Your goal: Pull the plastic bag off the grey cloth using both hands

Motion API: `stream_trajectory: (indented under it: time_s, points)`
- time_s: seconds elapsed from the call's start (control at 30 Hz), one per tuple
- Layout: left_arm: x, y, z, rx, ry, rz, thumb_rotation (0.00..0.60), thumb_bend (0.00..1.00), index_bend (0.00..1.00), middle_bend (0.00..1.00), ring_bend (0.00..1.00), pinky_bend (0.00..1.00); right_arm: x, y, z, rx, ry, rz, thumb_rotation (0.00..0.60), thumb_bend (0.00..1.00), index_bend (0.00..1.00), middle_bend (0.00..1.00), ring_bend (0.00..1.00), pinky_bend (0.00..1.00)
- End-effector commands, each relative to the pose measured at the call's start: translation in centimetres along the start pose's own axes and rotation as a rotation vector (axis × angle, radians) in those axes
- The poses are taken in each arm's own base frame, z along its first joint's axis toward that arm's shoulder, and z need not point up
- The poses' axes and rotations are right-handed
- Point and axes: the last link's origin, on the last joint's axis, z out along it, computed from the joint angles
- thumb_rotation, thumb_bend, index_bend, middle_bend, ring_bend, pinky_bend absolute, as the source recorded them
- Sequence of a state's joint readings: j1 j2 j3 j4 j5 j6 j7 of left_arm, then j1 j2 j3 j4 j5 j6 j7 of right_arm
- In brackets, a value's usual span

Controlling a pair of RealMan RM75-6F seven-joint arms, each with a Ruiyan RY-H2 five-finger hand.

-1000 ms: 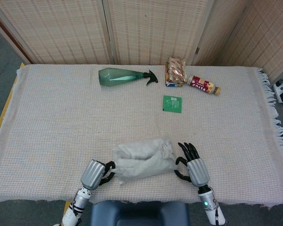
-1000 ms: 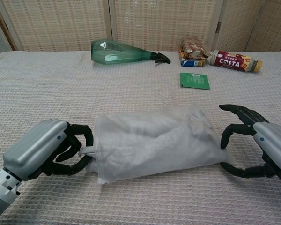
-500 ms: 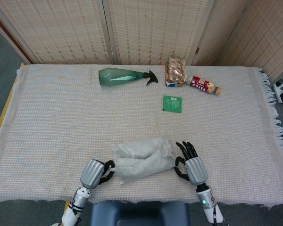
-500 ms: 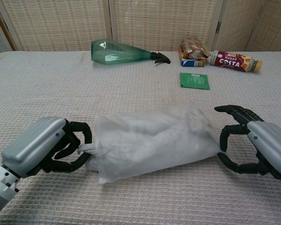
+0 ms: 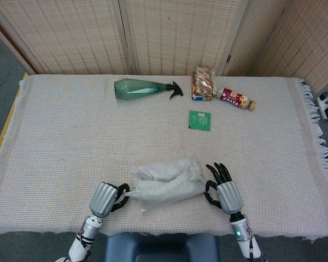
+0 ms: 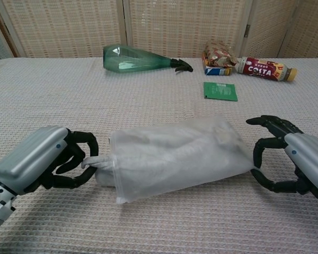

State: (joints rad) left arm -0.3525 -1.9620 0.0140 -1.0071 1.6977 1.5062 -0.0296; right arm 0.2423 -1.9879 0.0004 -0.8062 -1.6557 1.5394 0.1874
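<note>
1. Plastic bag [image 6: 180,156] with the grey cloth [image 6: 148,159] inside lies on the surface, well in front of the green spray bottle [image 6: 140,57].
2. Left hand [image 6: 45,161] pinches the cloth's end.
3. Right hand [image 6: 286,156] pinches the bag's other end.

Looks like a staged test setup indoors: a table [image 5: 54,142] draped in woven cloth is boxed in by woven folding screens [image 5: 175,33], and random props like a spray bottle [image 5: 145,89] and drink bottle [image 5: 236,99] are laid out.
</note>
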Motion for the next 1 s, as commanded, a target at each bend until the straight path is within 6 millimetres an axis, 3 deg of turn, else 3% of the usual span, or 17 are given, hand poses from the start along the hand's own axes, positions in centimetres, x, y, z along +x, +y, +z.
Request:
stream_trajectory:
  time_s: [0.03,0.57,0.67,0.77,0.83,0.9,1.0]
  points:
    - [0.6,-0.8,-0.1,0.009,0.011,0.02,0.6,0.52,0.7,1.0,1.0,1.0,1.2,0.4,0.0,-0.002,0.032,-0.027,0.6,0.53,0.66,0.12,0.0,0.0]
    - [6.1,-6.5,-2.6,0.095,0.086,0.16,0.6,0.52,0.71,1.0,1.0,1.0,8.0,5.7,0.7,-0.101,0.092,-0.249,0.6,0.53,0.66,0.13,0.0,0.0]
    - [7.6,-8.1,-3.7,0.147,0.103,0.201,0.6,0.52,0.71,1.0,1.0,1.0,10.0,7.6,0.0,-0.156,0.12,-0.291,0.6,0.53,0.67,0.13,0.0,0.0]
    - [8.0,-8.4,-4.4,0.169,0.086,0.199,0.6,0.52,0.71,1.0,1.0,1.0,11.0,8.5,-0.9,-0.186,0.127,-0.276,0.6,0.53,0.67,0.13,0.0,0.0]
    - [7.6,-8.2,-4.6,0.171,0.058,0.2,0.6,0.49,0.65,1.0,1.0,1.0,11.3,8.7,-1.3,-0.193,0.12,-0.267,0.6,0.52,0.66,0.13,0.0,0.0]
    - [7.0,-7.9,-4.6,0.186,0.006,0.197,0.6,0.39,0.52,1.0,1.0,1.0,11.5,8.9,-1.8,-0.197,0.095,-0.275,0.6,0.47,0.6,0.11,0.0,0.0]
    - [7.0,-7.3,-4.1,0.195,-0.031,0.201,0.6,0.27,0.3,1.0,1.0,1.0,12.2,9.1,-2.5,-0.208,0.069,-0.29,0.6,0.31,0.35,0.04,0.0,0.0]
